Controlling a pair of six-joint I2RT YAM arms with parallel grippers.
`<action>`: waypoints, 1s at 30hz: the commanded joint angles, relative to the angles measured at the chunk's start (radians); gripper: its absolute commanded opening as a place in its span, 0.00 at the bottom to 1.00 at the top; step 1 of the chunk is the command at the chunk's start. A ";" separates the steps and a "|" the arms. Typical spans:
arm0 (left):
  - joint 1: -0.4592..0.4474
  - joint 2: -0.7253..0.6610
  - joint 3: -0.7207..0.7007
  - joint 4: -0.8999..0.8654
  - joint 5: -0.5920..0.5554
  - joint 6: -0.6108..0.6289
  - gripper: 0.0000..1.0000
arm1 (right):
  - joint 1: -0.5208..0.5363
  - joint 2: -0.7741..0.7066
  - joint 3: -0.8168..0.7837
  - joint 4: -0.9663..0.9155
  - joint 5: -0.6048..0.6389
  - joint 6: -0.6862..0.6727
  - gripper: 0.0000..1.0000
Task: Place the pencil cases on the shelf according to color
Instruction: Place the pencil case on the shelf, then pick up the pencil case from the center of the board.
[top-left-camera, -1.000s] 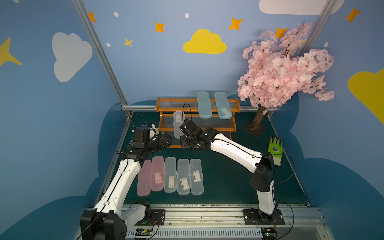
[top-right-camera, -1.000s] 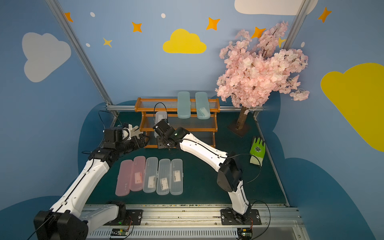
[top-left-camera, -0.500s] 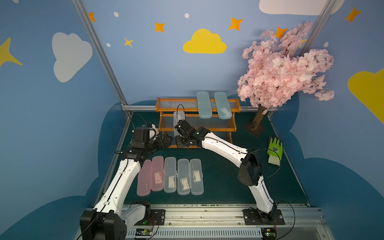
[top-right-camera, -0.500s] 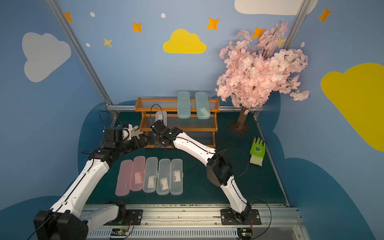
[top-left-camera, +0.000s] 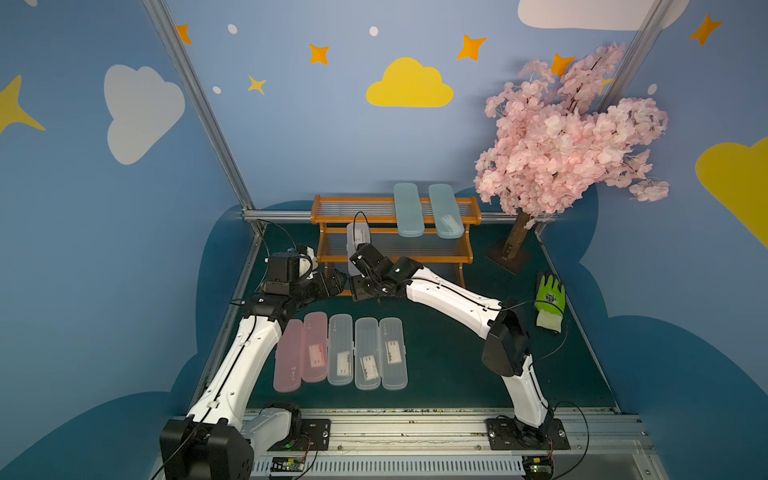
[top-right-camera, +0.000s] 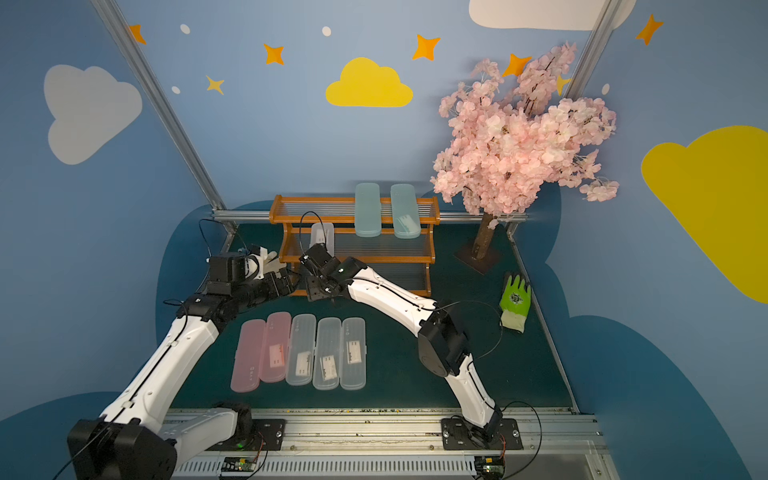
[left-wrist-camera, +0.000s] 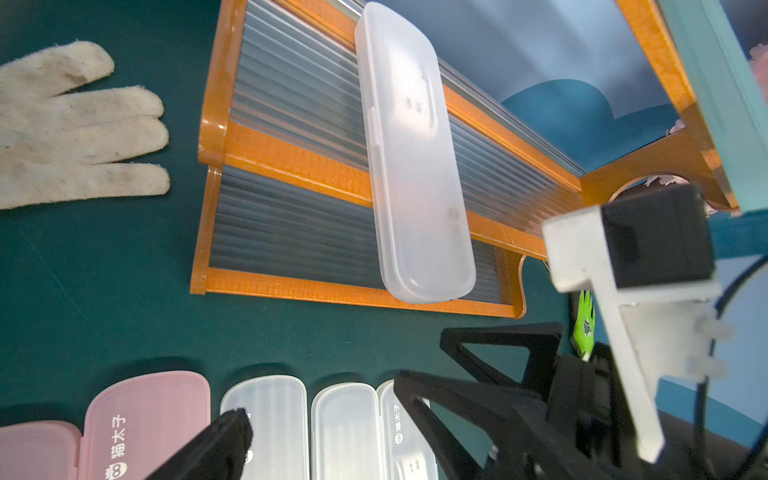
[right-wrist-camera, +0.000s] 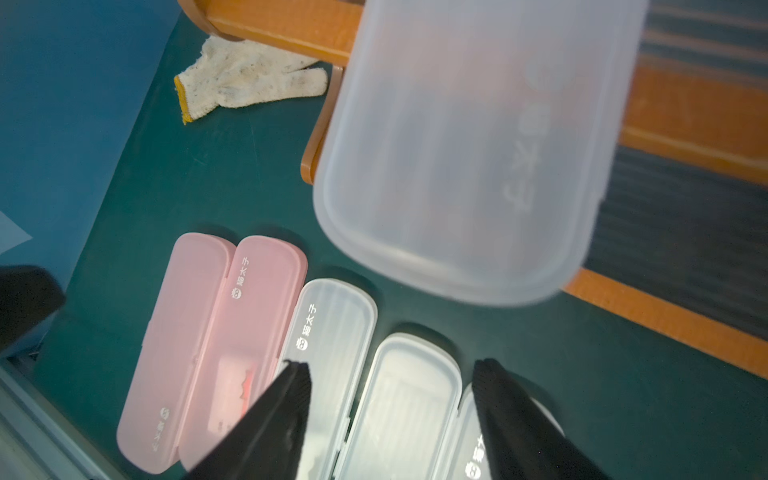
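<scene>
The orange-brown shelf (top-left-camera: 465, 216) stands at the back. Two light blue pencil cases (top-left-camera: 408, 210) (top-left-camera: 446, 211) lie on its top tier. A clear-white case (left-wrist-camera: 411, 158) rests at the left end, lying from the middle tier out over the lowest tier's front rail. My right gripper (right-wrist-camera: 390, 365) hangs open just in front of that case's near end (right-wrist-camera: 457, 174), holding nothing. On the mat lie two pink cases (top-left-camera: 288, 361) (top-left-camera: 314, 347) and three clear ones (top-left-camera: 340, 355) (top-left-camera: 367, 359) (top-left-camera: 392, 353) in a row. My left gripper (left-wrist-camera: 320, 399) is open above the clear ones, close beside the right wrist.
A white glove (left-wrist-camera: 79, 124) lies on the mat left of the shelf. A green glove (top-left-camera: 549, 299) lies at the right edge. A pink blossom tree (top-left-camera: 569, 137) stands on its base (top-left-camera: 513, 249) right of the shelf. Both wrists crowd the shelf's front left corner.
The right gripper was shut on the clear case at the shelf. It has shifted slightly left, opened and let go. The case now rests on the shelf. The left arm has not moved.
</scene>
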 joint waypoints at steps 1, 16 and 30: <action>-0.002 -0.046 0.028 -0.059 -0.004 0.035 1.00 | 0.034 -0.111 -0.060 -0.022 0.017 0.003 0.74; -0.003 -0.121 -0.037 -0.147 -0.066 0.076 1.00 | 0.123 -0.371 -0.615 -0.023 0.035 0.205 0.81; 0.015 -0.039 -0.023 -0.171 -0.003 0.082 1.00 | 0.169 -0.311 -0.713 0.036 -0.004 0.229 0.82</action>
